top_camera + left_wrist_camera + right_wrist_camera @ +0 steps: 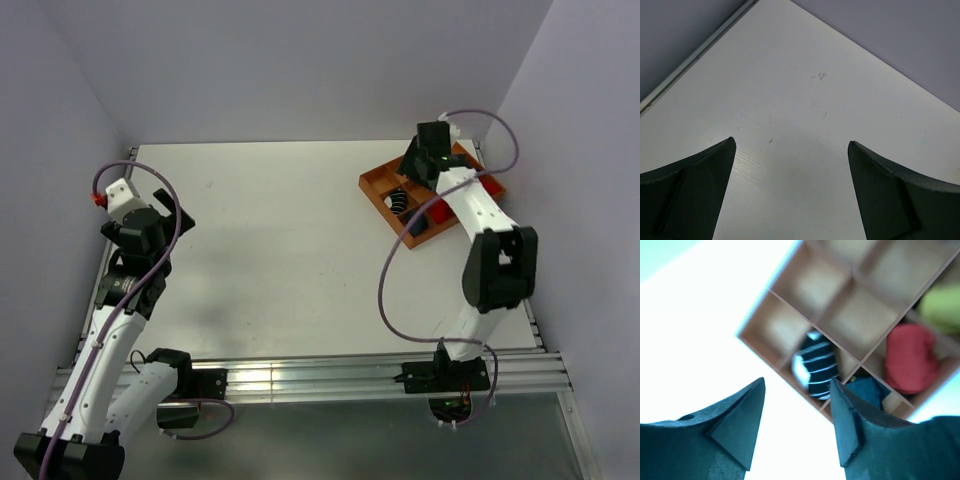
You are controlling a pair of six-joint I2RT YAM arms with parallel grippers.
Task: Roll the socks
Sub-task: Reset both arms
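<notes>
An orange divided tray (375,185) stands at the back right of the table, and the socks lie rolled in its compartments. The black-and-white striped sock (816,365) is in a cell at the tray's edge, the dark navy sock (870,392) in the cell beside it, and the red sock (910,362) further in. My right gripper (797,382) hovers above the tray's edge, open, with nothing between its fingers; the view is blurred. My left gripper (791,142) stands wide open over bare table at the far left.
A yellow rolled bundle (940,307) sits in a tray cell next to the red sock. Several other cells (860,315) hold nothing. Grey walls close in the table on the left, back and right. A metal rail (300,378) runs along the near edge.
</notes>
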